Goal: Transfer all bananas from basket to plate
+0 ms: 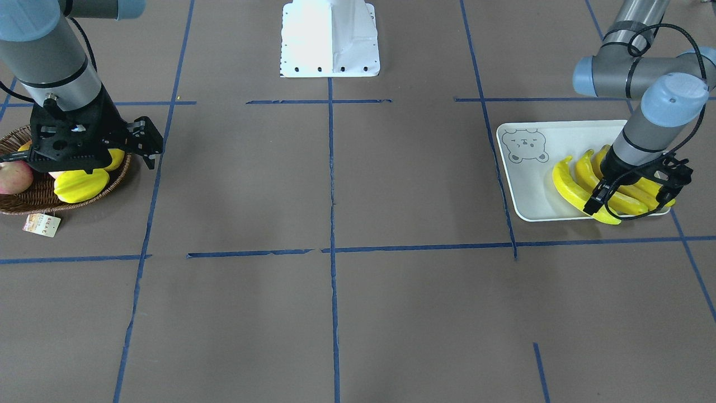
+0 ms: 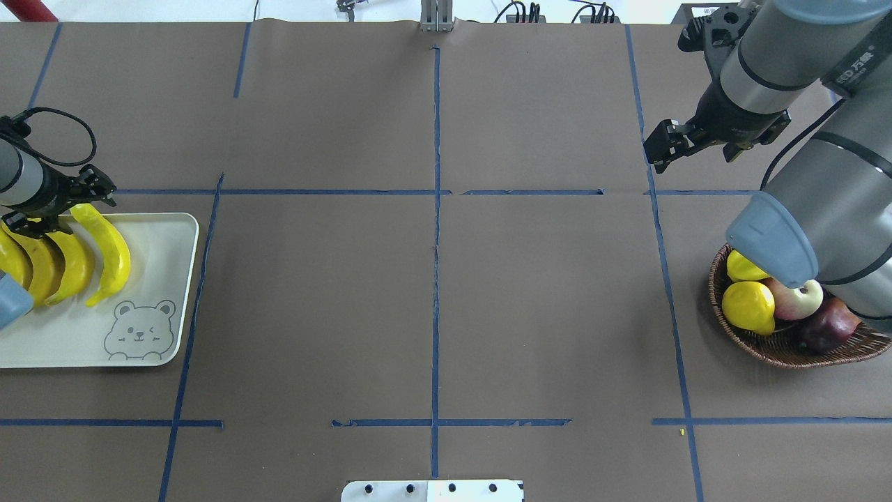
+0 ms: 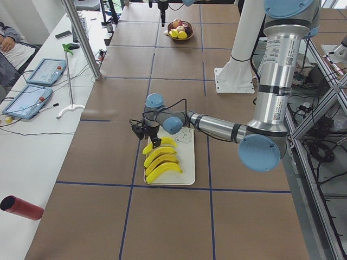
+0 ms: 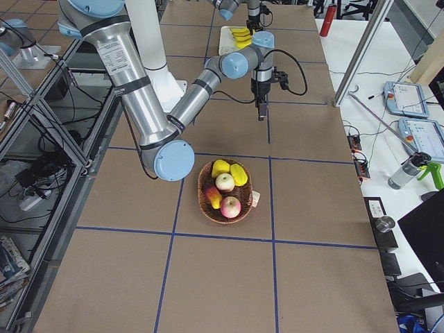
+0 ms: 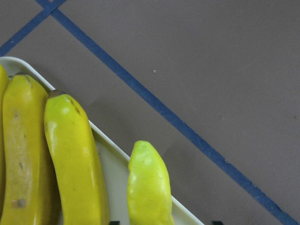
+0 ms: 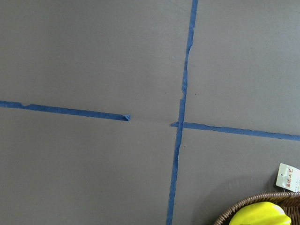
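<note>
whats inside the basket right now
Basket: a lemon, a starfruit and apples; no banana shows. Whatever lies beneath that fruit is covered.

Under my left gripper [image 1: 627,202] the bananas [image 1: 570,190] pass out of sight beneath its fingers, and its wrist view cuts them off at the bottom edge. Past that gripper's wrist, the overhead view's edge clips the plate [image 2: 171,258]. From the front, my right gripper [image 1: 150,146] and its mount cover much of the basket [image 1: 33,204], which the edge also cuts. Its jaws stand wide open.
</note>
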